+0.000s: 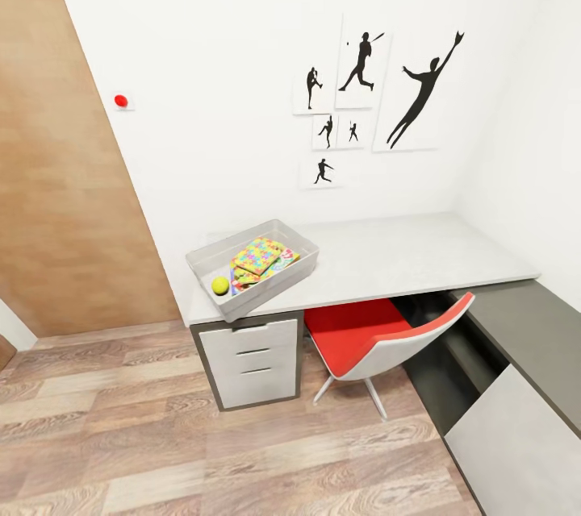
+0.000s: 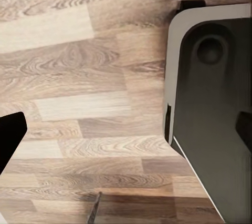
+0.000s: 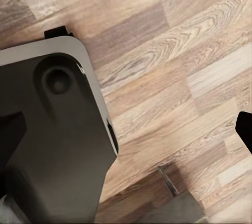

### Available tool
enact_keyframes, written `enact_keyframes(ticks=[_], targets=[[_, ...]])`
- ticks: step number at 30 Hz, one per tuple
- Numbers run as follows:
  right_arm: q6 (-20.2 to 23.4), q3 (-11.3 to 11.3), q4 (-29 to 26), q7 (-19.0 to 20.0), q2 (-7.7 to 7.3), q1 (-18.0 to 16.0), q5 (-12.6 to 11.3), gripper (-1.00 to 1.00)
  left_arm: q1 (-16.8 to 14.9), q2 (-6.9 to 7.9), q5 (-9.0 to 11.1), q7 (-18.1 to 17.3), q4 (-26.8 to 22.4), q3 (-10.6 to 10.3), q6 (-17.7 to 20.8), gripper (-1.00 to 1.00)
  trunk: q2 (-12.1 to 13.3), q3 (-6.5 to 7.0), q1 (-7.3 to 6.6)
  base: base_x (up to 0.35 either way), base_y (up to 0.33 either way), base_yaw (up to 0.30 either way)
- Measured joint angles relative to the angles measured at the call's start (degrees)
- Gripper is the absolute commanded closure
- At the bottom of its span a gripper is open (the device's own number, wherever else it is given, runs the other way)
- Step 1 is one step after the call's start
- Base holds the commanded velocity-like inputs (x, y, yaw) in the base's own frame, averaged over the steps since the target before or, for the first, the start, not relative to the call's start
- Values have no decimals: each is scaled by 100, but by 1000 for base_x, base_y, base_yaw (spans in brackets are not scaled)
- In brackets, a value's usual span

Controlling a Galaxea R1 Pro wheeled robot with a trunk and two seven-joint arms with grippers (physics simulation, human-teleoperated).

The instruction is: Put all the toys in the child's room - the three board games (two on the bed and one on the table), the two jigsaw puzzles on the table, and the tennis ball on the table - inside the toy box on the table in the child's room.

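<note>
White walls (image 1: 218, 56) with black sports-silhouette prints (image 1: 367, 97). Wood-plank floor (image 1: 161, 435). Grey corner surface (image 1: 403, 258) over white drawers (image 1: 250, 359); red chair (image 1: 379, 339) tucked beneath. Brown wood panel (image 1: 56, 177) at left.

Toy box (image 1: 252, 270) at the table's (image 1: 420, 258) left end: its near wall hides the lower part of the colourful boxes (image 1: 260, 257), whose number and print are too small to tell. Red chair (image 1: 379, 339) seat partly hidden under the table's front edge. Left wrist fingers (image 2: 10, 140) and right wrist fingers (image 3: 244, 127) cut off by frame edges; robot base (image 2: 215, 113) cropped too.
</note>
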Motion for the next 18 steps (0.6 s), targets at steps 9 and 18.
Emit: enact_keyframes(ticks=[9,18], targets=[[0,1,0,1,5,109,6,-100,11,-81,8,2,-2,-1,-2,-100,0,0,0,0,0,0],[-2,1,-1,3,1,120,10,-100,12,-91,10,2,-2,-1,-2,-100,0,0,0,0,0,0]])
